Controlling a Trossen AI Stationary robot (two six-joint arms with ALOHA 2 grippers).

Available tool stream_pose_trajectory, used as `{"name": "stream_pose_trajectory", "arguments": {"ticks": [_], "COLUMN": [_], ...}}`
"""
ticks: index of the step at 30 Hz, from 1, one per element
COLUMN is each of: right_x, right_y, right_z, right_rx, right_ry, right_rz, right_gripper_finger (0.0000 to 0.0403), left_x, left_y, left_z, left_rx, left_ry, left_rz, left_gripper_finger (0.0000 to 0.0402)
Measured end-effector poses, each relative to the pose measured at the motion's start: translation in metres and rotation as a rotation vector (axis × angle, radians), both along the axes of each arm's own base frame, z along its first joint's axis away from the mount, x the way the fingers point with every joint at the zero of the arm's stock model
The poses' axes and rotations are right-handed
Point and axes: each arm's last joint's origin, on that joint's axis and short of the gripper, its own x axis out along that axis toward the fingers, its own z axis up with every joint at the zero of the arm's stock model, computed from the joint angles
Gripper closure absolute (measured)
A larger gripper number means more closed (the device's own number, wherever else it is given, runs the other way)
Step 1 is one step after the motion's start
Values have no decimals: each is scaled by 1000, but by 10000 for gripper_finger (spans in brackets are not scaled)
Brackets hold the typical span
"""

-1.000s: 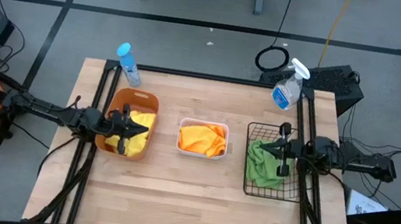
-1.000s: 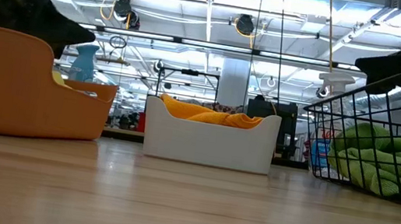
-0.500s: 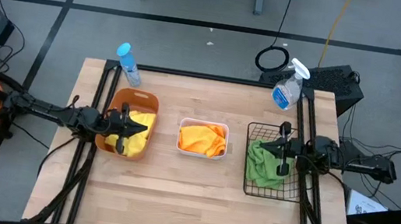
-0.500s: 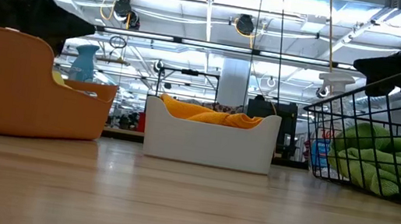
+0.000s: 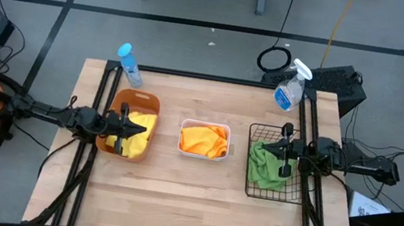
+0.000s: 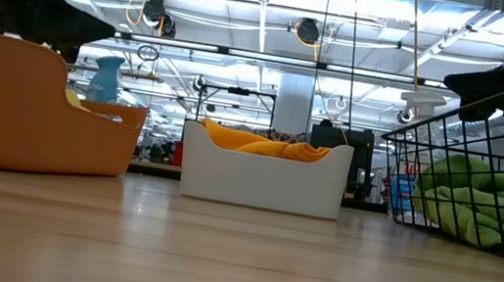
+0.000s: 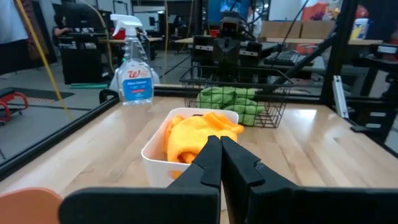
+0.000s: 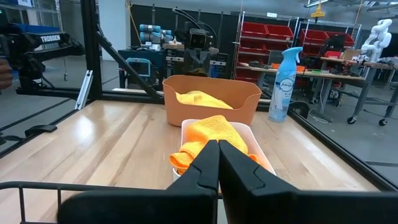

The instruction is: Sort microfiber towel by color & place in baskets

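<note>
Yellow microfiber towels (image 5: 143, 125) lie in the orange-brown tub (image 5: 141, 98) at the table's left. Orange towels (image 5: 204, 139) fill the white tub (image 5: 206, 125) in the middle. Green towels (image 5: 262, 163) lie in the black wire basket (image 5: 278, 189) at the right. My left gripper (image 5: 144, 129) hovers level above the orange-brown tub, shut and holding nothing (image 7: 219, 140). Over the wire basket my right gripper (image 5: 268, 148) also points level, shut and holding nothing (image 8: 218, 144).
A blue spray can (image 5: 129, 65) stands at the far left corner and a clear spray bottle (image 5: 291, 86) at the far right corner. Bare wood lies in front of the three baskets toward the near edge (image 5: 189, 206). Black frame rails run along both table sides.
My left gripper has tipped up a little toward level and drawn slightly back toward the table's left edge above the orange-brown tub, uncovering more of the yellow towel. It stays shut. The towels and baskets lie as before.
</note>
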Motion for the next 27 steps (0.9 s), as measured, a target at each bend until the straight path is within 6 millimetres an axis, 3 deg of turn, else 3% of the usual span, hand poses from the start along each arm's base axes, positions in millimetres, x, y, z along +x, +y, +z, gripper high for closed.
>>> {"name": "stream_pose_trajectory", "arguments": {"ticks": [8,27], "right_x": [0,0], "right_y": [0,0], "right_z": [0,0], "right_rx": [0,0], "right_ry": [0,-1], "right_rz": [-1,-1], "right_gripper_finger": [403,403], "left_x": [-7,-6], "left_y": [-1,5], "left_z": [3,2], "left_rx": [19,23], "left_ry": [-51,-37], "left_rz": [-79,-41], "left_gripper_finger": [400,401]}}
